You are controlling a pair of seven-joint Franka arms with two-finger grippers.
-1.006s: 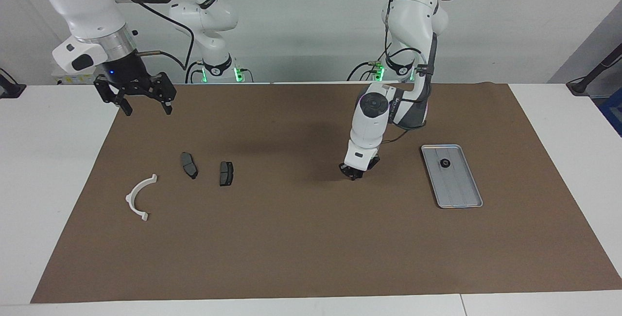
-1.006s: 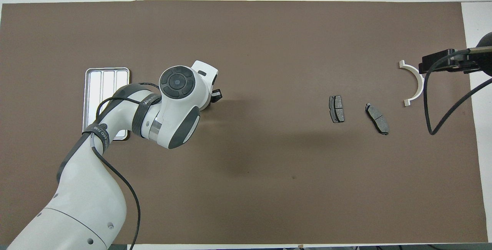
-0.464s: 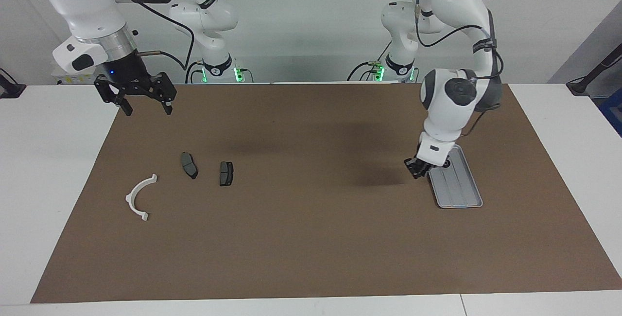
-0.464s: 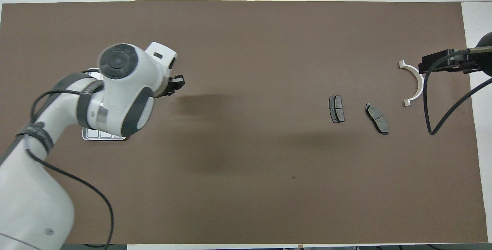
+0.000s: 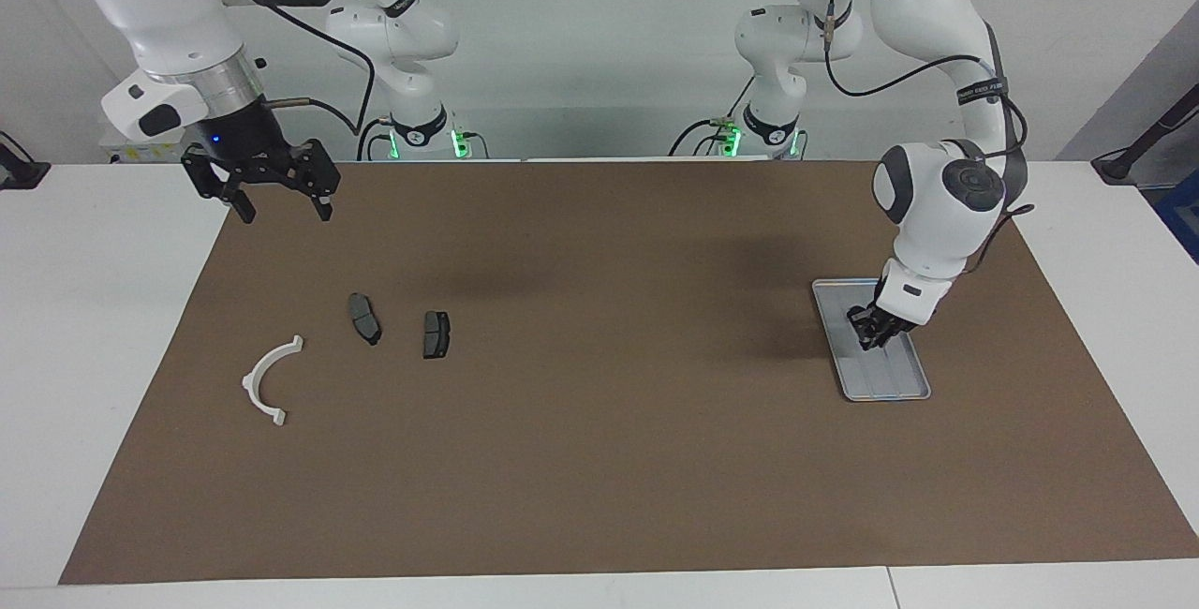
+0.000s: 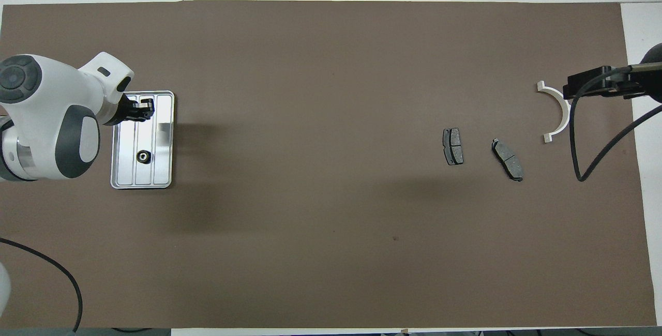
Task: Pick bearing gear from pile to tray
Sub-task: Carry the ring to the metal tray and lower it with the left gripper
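Observation:
The silver tray (image 5: 888, 394) (image 6: 165, 139) lies on the brown mat toward the left arm's end of the table. One small black bearing gear (image 6: 143, 156) rests in it. My left gripper (image 5: 873, 337) (image 6: 144, 109) hangs low over the tray, over its part farther from the robots than that gear. It is shut, with a small dark piece pinched at its tips. My right gripper (image 5: 286, 213) (image 6: 595, 84) waits open, raised over the mat's edge at the right arm's end. The pile there shows a white half-ring bracket (image 5: 270, 379) (image 6: 559, 113) and two dark brake pads (image 5: 364, 318) (image 5: 436, 334).
The brake pads (image 6: 453, 146) (image 6: 507, 159) lie side by side between the bracket and the mat's middle. A black cable (image 6: 584, 134) hangs from the right arm beside the bracket. The brown mat (image 5: 581, 459) covers most of the white table.
My left arm has swung from the middle of the mat toward its own end, bringing its shut gripper over the tray. The right arm has stayed still.

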